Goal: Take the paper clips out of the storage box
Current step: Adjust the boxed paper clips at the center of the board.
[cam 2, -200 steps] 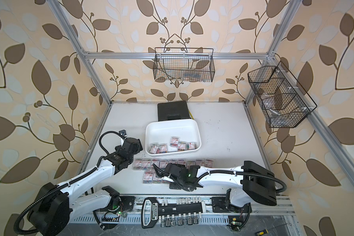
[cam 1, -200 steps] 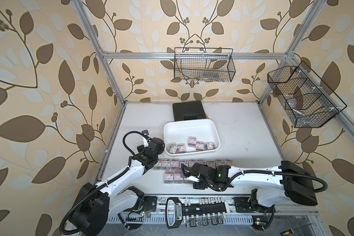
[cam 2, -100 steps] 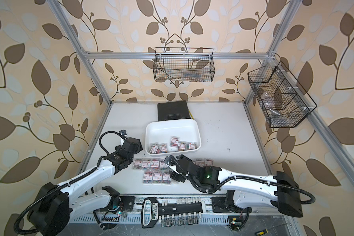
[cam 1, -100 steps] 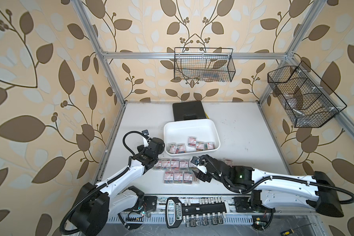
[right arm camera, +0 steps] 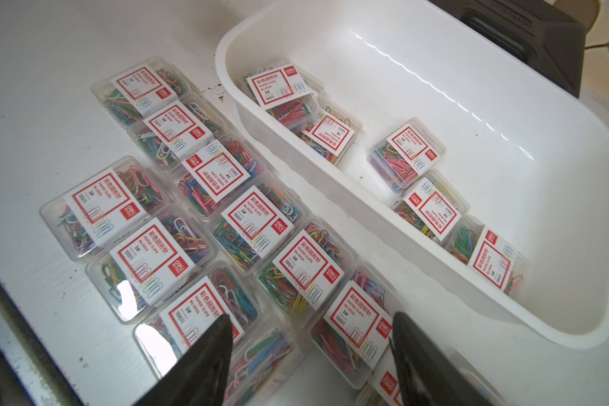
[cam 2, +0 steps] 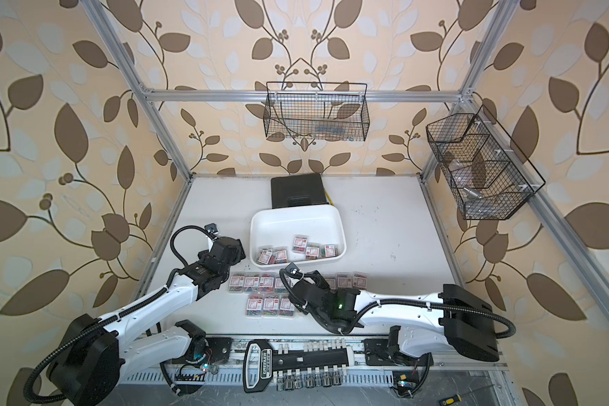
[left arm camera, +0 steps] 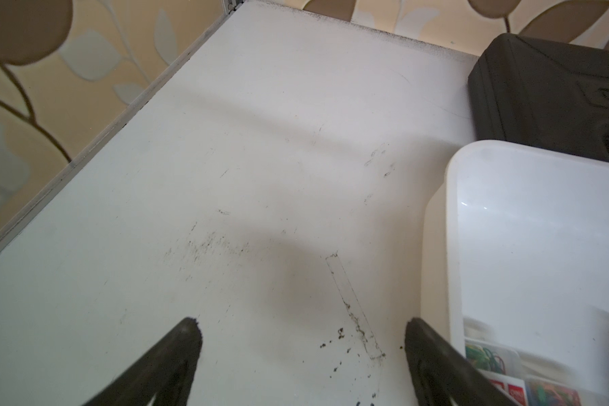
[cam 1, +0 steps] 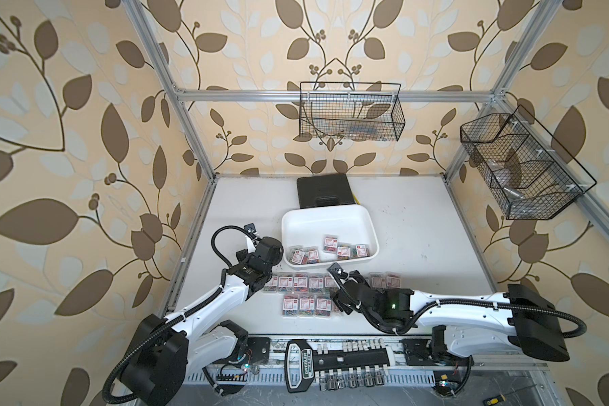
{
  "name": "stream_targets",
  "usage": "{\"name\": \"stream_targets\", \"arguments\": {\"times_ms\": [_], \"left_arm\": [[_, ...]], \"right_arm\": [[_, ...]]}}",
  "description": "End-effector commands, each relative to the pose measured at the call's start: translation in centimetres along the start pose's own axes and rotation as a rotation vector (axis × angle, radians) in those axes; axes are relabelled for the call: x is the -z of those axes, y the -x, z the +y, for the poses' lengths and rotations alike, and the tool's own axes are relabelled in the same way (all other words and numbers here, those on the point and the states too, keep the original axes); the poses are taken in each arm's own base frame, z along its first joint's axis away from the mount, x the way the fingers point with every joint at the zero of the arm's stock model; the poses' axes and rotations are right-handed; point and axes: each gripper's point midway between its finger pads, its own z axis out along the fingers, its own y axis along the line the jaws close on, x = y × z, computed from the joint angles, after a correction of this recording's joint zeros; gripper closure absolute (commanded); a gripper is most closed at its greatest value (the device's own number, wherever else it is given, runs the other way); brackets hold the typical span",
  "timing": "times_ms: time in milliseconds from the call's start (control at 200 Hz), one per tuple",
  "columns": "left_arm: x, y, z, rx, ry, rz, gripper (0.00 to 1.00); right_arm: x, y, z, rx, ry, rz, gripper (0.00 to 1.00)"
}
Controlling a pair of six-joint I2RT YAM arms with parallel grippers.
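The storage box (cam 1: 326, 210) is a shallow white tray in the middle of the table, with several paper clips boxes (cam 1: 327, 247) along its near wall. More paper clips boxes (cam 1: 306, 281) lie in two rows on the table in front of it. My right gripper (right arm camera: 312, 318) hovers open over these rows (right arm camera: 254, 221) and holds nothing; the tray (right arm camera: 471, 105) lies just beyond it. In both top views it is near the rows' middle (cam 1: 340, 302). My left gripper (left arm camera: 301, 327) is open over bare table beside the tray's left wall (left arm camera: 542, 228).
A black hard case (cam 1: 324, 191) lies right behind the tray. Black wire baskets hang on the back wall (cam 1: 350, 112) and the right wall (cam 1: 521, 168). A socket rail (cam 1: 331, 365) lies along the front edge, with a screwdriver (cam 1: 494, 386) at the front right.
My right gripper moved a little toward the tray over the rows on the table. The left arm has not moved.
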Motion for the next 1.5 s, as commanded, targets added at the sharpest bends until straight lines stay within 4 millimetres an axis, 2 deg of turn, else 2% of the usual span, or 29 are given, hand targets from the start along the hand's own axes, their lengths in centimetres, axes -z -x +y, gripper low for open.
{"name": "stream_targets", "arguments": {"times_ms": [0, 350, 685, 925, 1075, 1210, 1385, 1494], "left_arm": [[0.2, 1.3, 0.0, 0.02, 0.001, -0.034, 0.07], [0.2, 1.3, 0.0, 0.02, 0.0, -0.033, 0.07], [0.2, 1.2, 0.0, 0.018, 0.0, -0.03, 0.07], [0.2, 1.2, -0.1, 0.018, -0.004, -0.03, 0.07], [0.2, 1.2, -0.2, 0.018, -0.007, -0.03, 0.07], [0.2, 1.3, -0.2, 0.018, -0.008, -0.03, 0.07], [0.3, 1.2, -0.1, 0.019, -0.01, -0.03, 0.07], [0.4, 1.2, 0.0, 0.025, -0.012, -0.036, 0.07]], "right_arm": [[-0.2, 0.2, -1.0, -0.071, -0.076, -0.015, 0.3], [-0.6, -2.3, -2.1, -0.103, -0.159, 0.049, 0.31], [-2.2, -4.3, 0.4, -0.075, -0.115, 0.123, 0.31], [-2.9, -5.3, 0.8, -0.032, -0.173, 0.175, 0.35], [-3.1, -4.4, 1.3, -0.028, -0.16, 0.15, 0.35], [-2.7, -2.3, 1.4, -0.037, -0.149, 0.112, 0.34], [0.4, 0.3, -0.2, -0.159, -0.13, 0.027, 0.28], [2.2, 0.1, -1.1, -0.271, -0.1, -0.003, 0.27]]}}
